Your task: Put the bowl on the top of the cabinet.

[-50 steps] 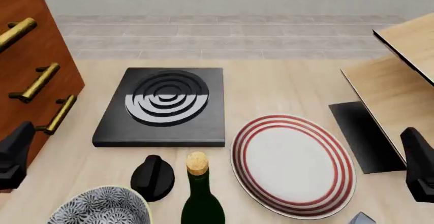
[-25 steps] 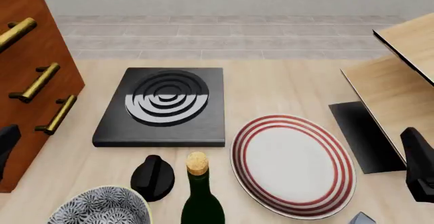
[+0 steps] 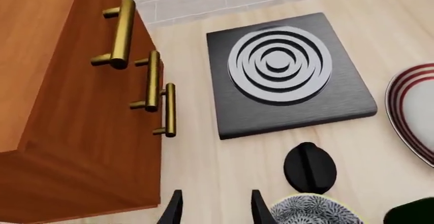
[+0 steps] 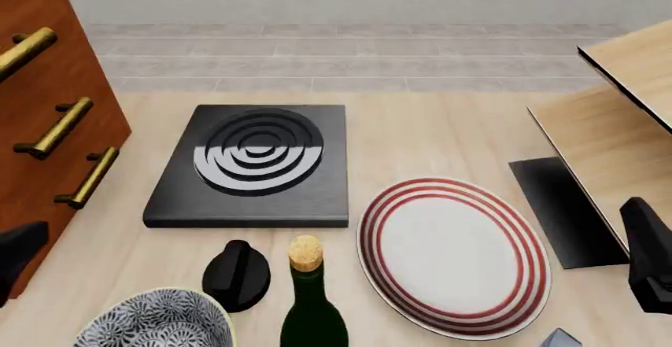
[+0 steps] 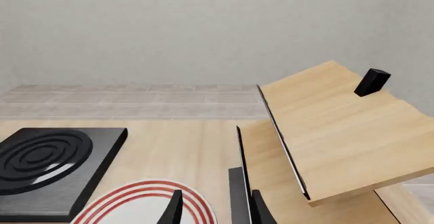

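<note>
The bowl point(image 4: 157, 323), black-and-white patterned with a pale rim, sits at the table's near left edge, partly cut off in the front view. Its rim also shows in the left wrist view point(image 3: 313, 212). The reddish-brown cabinet point(image 4: 47, 127) with brass handles stands at the far left. My left gripper point(image 3: 213, 211) is open and holds nothing. It hovers over bare table between the cabinet point(image 3: 74, 112) and the bowl. The left arm point(image 4: 16, 259) shows as a dark shape at the frame's left edge. My right gripper point(image 5: 215, 211) is open and holds nothing, at the far right by the shelf unit.
A black hob plate point(image 4: 252, 166) lies mid-table. A red-ringed white plate point(image 4: 454, 256) lies right of a corked dark bottle point(image 4: 310, 304). A black knob-like object point(image 4: 236, 275) stands next to the bowl. A pale wood shelf unit point(image 4: 619, 119) fills the right side.
The left arm's dark shape at the left edge of the front view has sunk lower along the cabinet's side. The right arm and all the objects have stayed put.
</note>
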Robot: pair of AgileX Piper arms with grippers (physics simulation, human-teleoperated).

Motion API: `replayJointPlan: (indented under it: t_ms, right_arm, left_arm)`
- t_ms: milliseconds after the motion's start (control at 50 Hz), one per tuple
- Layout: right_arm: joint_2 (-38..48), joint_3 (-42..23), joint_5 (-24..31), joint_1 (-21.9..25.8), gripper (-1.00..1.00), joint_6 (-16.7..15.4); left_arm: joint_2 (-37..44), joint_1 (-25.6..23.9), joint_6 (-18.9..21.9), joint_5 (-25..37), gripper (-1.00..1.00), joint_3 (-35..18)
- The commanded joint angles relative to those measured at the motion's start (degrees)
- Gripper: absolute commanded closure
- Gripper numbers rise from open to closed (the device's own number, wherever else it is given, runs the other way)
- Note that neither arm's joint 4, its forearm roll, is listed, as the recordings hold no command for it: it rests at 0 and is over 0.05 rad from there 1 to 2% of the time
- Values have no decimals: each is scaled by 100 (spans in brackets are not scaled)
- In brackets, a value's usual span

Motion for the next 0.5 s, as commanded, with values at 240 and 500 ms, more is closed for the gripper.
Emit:
replayJointPlan:
  t_ms: [240,500]
  right_arm:
    - [0,0,0,0,-100,0]
    - [-1,0,0,-1,-100,-1]
  left_arm:
    - [169,-337,51,393,-100,-73]
    - [239,-381,47,949,-100,-420]
